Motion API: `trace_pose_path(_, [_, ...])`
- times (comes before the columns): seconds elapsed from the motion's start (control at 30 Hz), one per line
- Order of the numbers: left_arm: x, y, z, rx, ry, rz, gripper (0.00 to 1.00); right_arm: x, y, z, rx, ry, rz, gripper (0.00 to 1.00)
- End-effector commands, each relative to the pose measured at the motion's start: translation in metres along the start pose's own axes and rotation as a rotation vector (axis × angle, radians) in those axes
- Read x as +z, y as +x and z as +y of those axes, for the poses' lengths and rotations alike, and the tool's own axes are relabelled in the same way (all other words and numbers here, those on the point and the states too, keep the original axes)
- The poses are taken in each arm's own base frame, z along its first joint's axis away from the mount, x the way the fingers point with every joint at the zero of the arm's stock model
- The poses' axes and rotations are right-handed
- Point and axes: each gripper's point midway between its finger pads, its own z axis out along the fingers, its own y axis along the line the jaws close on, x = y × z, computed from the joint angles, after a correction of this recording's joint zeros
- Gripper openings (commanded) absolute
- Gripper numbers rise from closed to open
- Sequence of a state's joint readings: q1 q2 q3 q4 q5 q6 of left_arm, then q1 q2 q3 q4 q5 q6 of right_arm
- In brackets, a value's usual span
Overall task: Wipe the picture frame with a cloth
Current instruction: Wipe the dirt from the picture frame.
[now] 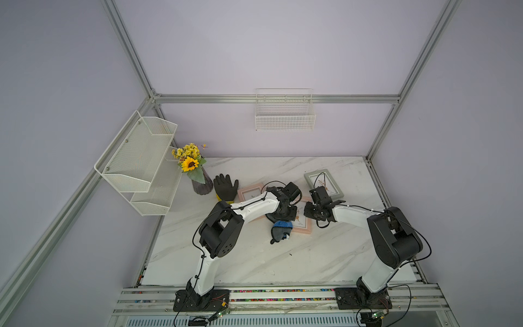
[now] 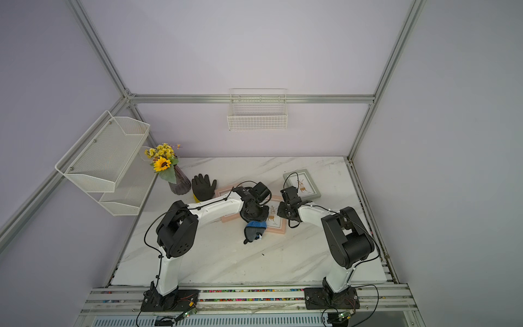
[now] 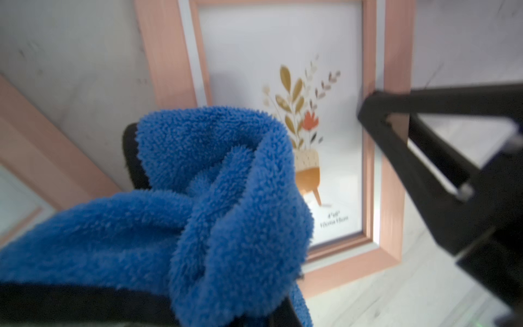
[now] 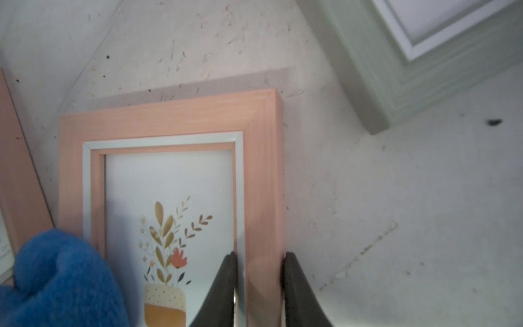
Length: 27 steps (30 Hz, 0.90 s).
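In both top views, clenches the left hand [image 1: 280,219] on the bunched cloth [image 1: 282,225], low over the pink picture frame [image 1: 304,226] on the bench [image 1: 254,260]. Left wrist: hangs blue pile over the glass [image 3: 268,42]. Right wrist: pinches a side rail [image 4: 263,198] in the right hand [image 4: 259,256], probably against sliding.

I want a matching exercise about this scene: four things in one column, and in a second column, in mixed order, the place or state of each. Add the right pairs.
1. cloth
2. pink frame with the plant print
3. green frame
4. glove

A. beside the vase
B. gripped on one side rail by the right end effector
C. bunched in the left end effector
D. lying toward the back right

Pairs: 1-C, 2-B, 3-D, 4-A
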State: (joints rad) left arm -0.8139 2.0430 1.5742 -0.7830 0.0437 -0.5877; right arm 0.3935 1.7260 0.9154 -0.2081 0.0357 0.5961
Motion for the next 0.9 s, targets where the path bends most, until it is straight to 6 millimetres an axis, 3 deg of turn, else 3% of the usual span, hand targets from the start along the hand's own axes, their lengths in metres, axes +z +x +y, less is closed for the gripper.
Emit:
trace_pose_path(0.0, [0.005,0.05,-0.003,-0.014,0.023,0.126,0.0,0.01,0.033,-0.03,0.005,0.102,0.105,0.22])
trace_pose_path(0.23, [-0.006,0.035,-0.076,-0.079,0.31,0.082,0.0,0.008,0.034,-0.029,0.024,0.091,0.103,0.22])
trace_pose_path(0.43, [0.006,0.036,-0.095,-0.126,0.413,0.114,0.0,0.007,0.037,-0.03,0.038,0.088,0.105,0.22])
trace_pose_path(0.53, [0.01,0.04,-0.072,-0.153,0.337,0.108,0.0,0.006,0.038,-0.032,0.041,0.094,0.103,0.22])
trace_pose_path(0.77, [-0.016,0.038,0.041,-0.244,0.021,0.01,0.0,0.007,0.039,-0.035,0.034,0.107,0.104,0.22])
trace_pose_path(0.87, [-0.025,0.04,0.059,-0.242,-0.045,-0.002,0.0,0.007,0.038,-0.034,0.031,0.108,0.102,0.22])
